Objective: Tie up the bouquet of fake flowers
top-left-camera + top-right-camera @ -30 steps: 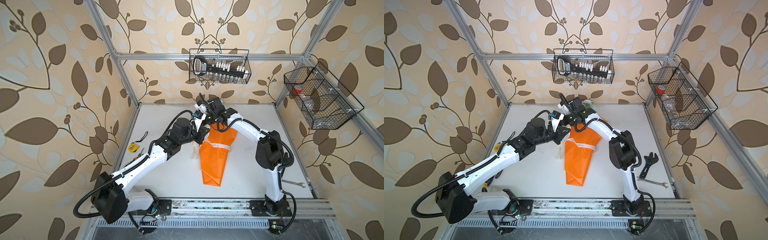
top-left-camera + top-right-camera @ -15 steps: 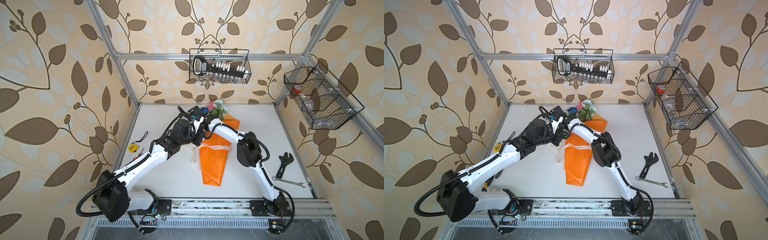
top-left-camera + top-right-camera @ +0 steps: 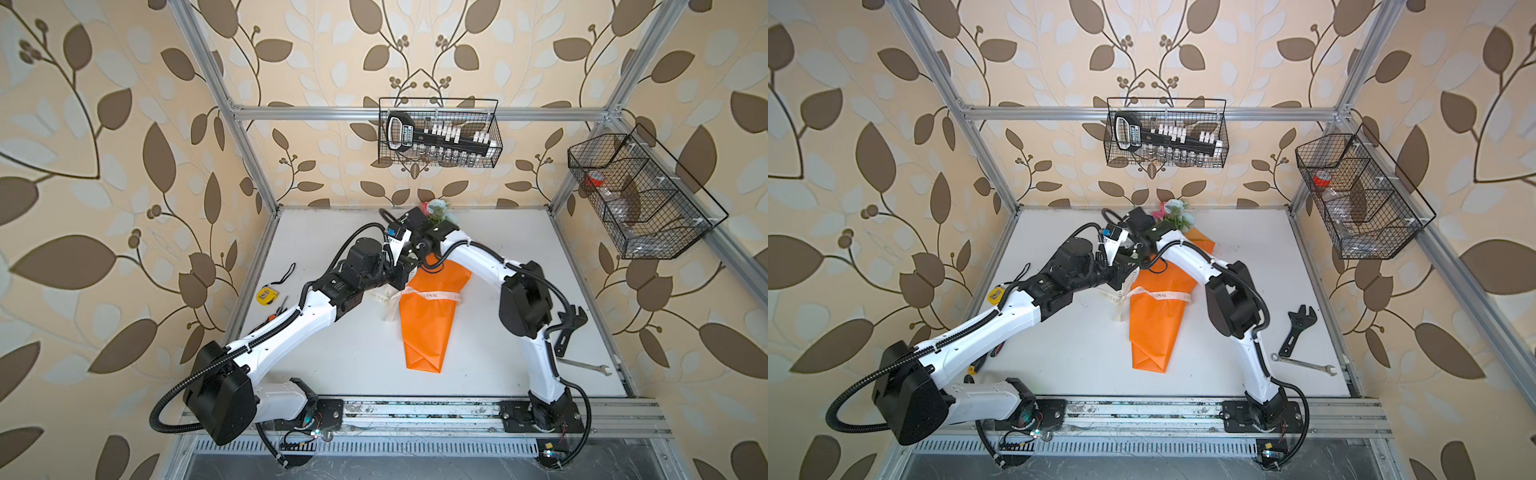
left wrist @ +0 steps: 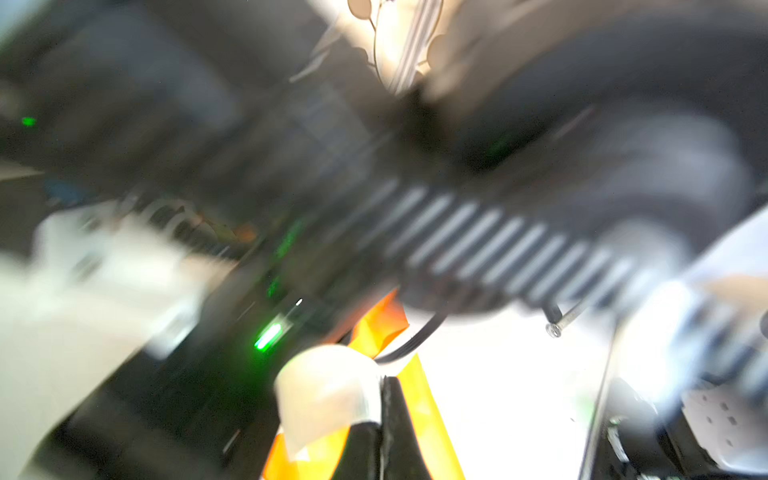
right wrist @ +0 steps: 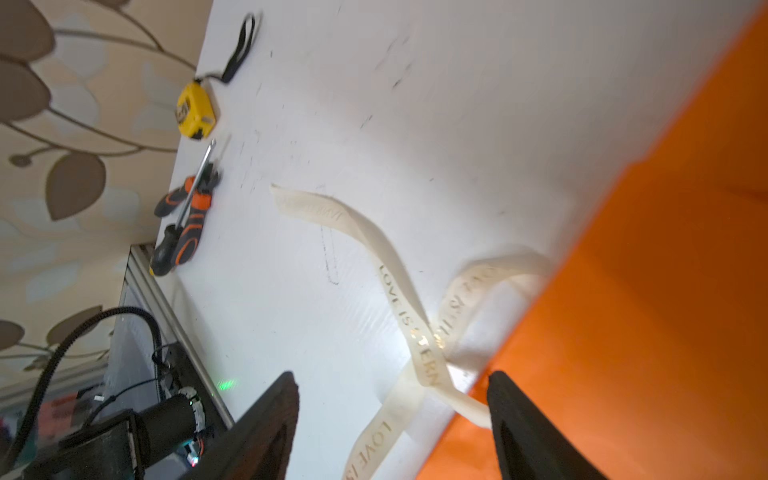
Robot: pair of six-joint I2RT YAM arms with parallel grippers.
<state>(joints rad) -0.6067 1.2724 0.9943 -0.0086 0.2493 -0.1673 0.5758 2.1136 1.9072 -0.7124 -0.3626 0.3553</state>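
Note:
The bouquet of fake flowers lies on the white table in both top views, an orange paper cone (image 3: 426, 332) (image 3: 1152, 332) with pale and pink blooms (image 3: 438, 209) (image 3: 1177, 212) at its far end. A cream lettered ribbon (image 3: 428, 296) (image 3: 1158, 295) crosses the cone. My left gripper (image 3: 409, 270) (image 4: 384, 415) is shut at the cone's left edge, pinching a loop of the ribbon (image 4: 328, 386). My right gripper (image 3: 415, 254) (image 5: 392, 376) hovers open just beside it. The crossed ribbon ends (image 5: 428, 345) lie on the table below its fingers, against the orange paper (image 5: 644, 291).
A yellow tape measure (image 3: 266, 295) (image 5: 195, 110) and screwdrivers (image 5: 183, 224) lie by the left table edge. A black adjustable wrench (image 3: 569, 328) and a steel spanner (image 3: 584, 366) lie at the right. Wire baskets (image 3: 438, 133) (image 3: 640, 195) hang on the walls.
The right arm's elbow swung left, then back out to the right, its gripper staying over the cone's top. The blooms now show behind it. The left gripper kept its hold.

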